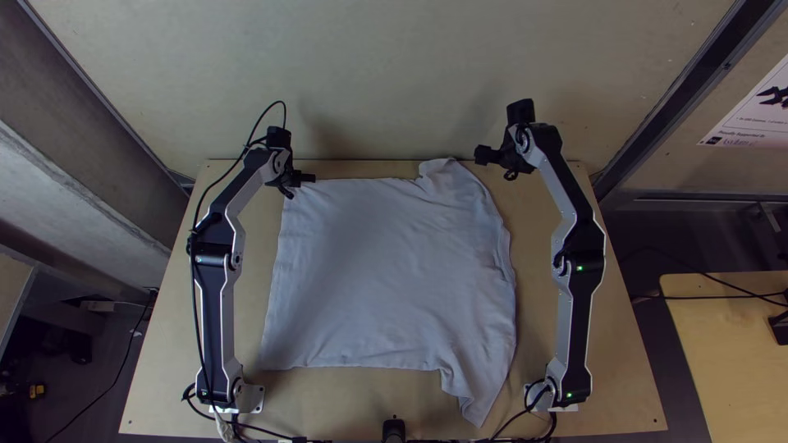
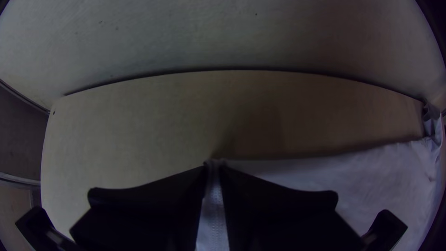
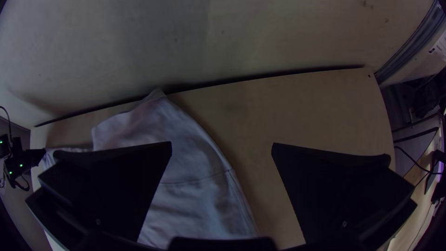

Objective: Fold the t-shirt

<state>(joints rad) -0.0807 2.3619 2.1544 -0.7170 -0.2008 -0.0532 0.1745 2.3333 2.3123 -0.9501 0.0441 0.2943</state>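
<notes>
Since no fold shows, you're at the very start: t-shirt (image 1: 386, 271) is spread on the desk (image 1: 353, 402), body broad and mostly flat. From the outline, I read the hem (image 1: 275, 279) as the left-hand edge, with the shoulders and sleeves toward the right. Near sleeve (image 1: 472, 390) points at the desk's near edge. Far sleeve (image 1: 447, 180) reaches up to the far edge, rumpled and a bit bunched.

Your left gripper (image 2: 213, 168) is closed, with the shirt's far left corner (image 2: 214, 190) pinched between its fingers. I can't tell whether that corner is clear of the wood. Your right gripper (image 3: 222, 148) is wide open with nothing in it, just off the far sleeve on its right-hand side.

Done: shirt laid out, one corner gripped. Left to do: second grip, sleeves in, every body fold, final squaring up. My guess is you want the right gripper on the far sleeve or shoulder next, so both ends of the far side come over together. Watch that rumple: grab only the top of it and the fold goes crooked. Pull on the left corner alone and you skew the body.
</notes>
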